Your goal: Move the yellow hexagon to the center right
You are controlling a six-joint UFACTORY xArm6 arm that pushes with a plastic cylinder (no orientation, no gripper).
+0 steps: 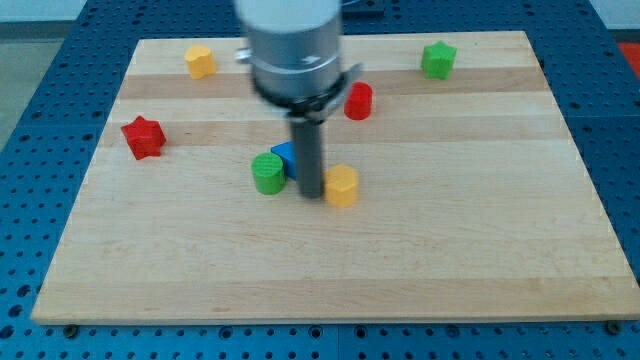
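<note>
Touching yellow hexagon (pixel 342 186)'s left edge, my tip (pixel 312 193)

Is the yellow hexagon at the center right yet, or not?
Not yet. The yellow hexagon sits near the board's middle, with my tip against its left side as the view shows it.

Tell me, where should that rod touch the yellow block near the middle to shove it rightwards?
Judging by this view, on the yellow hexagon's left-facing side, coming from the view's left. My tip already sits there, between it and the green cylinder; the board lies open rightwards.
</note>
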